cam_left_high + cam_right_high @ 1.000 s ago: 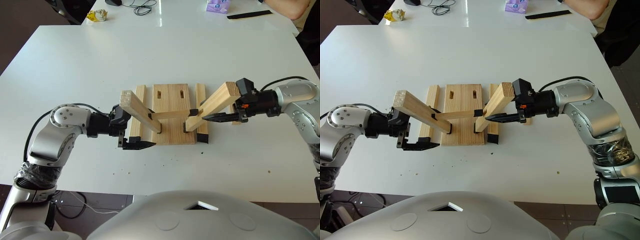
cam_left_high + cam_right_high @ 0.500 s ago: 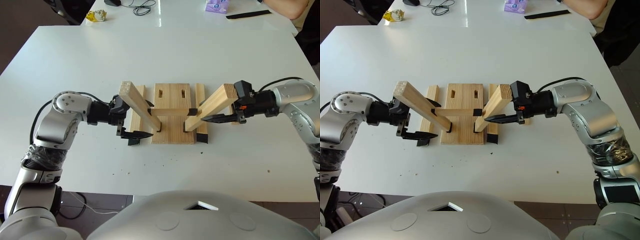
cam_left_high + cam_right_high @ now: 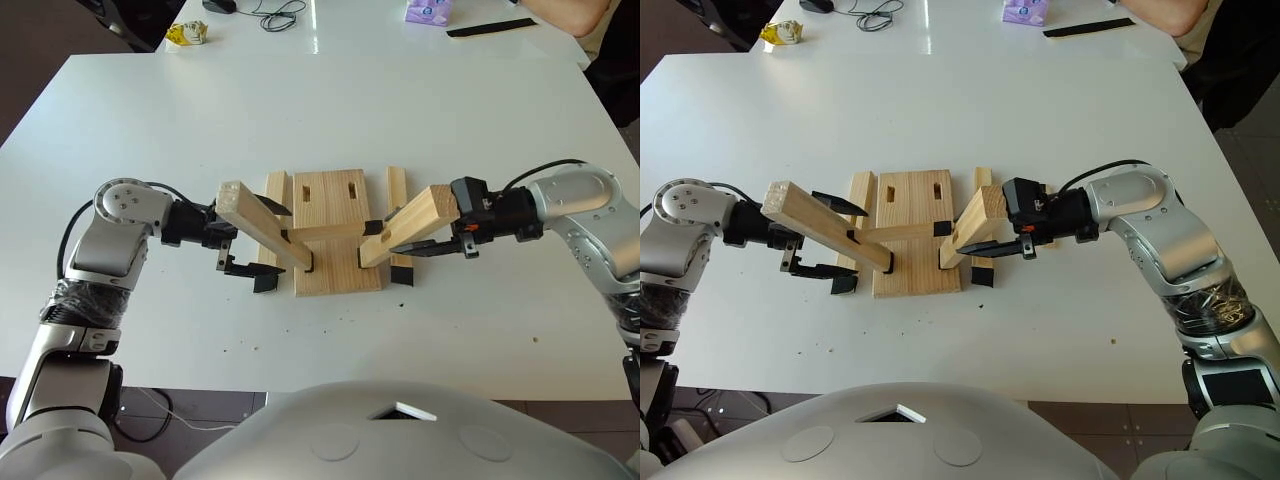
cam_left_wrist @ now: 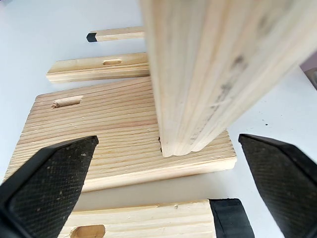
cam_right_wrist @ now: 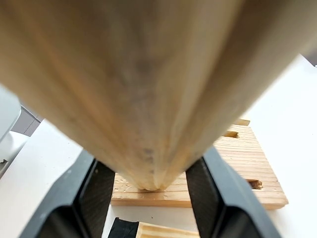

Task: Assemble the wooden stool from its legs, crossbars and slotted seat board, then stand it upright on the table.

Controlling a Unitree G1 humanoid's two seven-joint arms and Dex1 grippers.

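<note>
Straddling left leg (image 3: 262,225): left pincer (image 4: 168,140) wide open | right pincer (image 5: 148,163) clamped on right leg (image 3: 410,222)

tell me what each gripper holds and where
Right gripper clamps the right leg along its raised end. Left gripper straddles the left leg near its raised end, open with gaps on both sides, not gripping.

A pale slotted seat board (image 3: 336,272) lies flat at the middle of the table, with two short slots (image 3: 305,189) near its far edge. Two thick legs rest their lower ends on it and lean outward: the left leg (image 3: 262,226) rises to the left, the right leg (image 3: 410,225) to the right. A thin crossbar (image 3: 335,232) is fitted to the left leg only. Two slimmer loose bars lie flat beside the board, one on the left (image 3: 276,186), one on the right (image 3: 397,186).
</note>
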